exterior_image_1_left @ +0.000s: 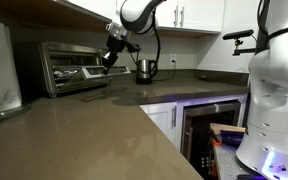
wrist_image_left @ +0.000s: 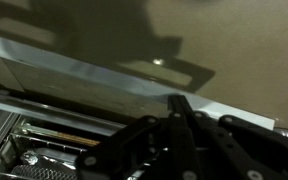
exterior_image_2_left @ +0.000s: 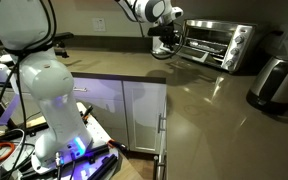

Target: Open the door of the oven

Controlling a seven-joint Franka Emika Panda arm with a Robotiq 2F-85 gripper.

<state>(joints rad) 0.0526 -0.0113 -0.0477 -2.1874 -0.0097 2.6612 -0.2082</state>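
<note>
My jaws are pressed together, pinching nothing I can see, over the door (wrist_image_left: 64,95) at the front of the oven (exterior_image_1_left: 72,66). The door seems tipped down; how far, I cannot tell. Its silver edge runs across; bare table (wrist_image_left: 234,40) lies open at 12 o'clock.

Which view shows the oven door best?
An exterior view: the door faces it nearly whole. In an exterior view the door is seen at a slant. The wrist view catches only a close strip past the claw.
</note>
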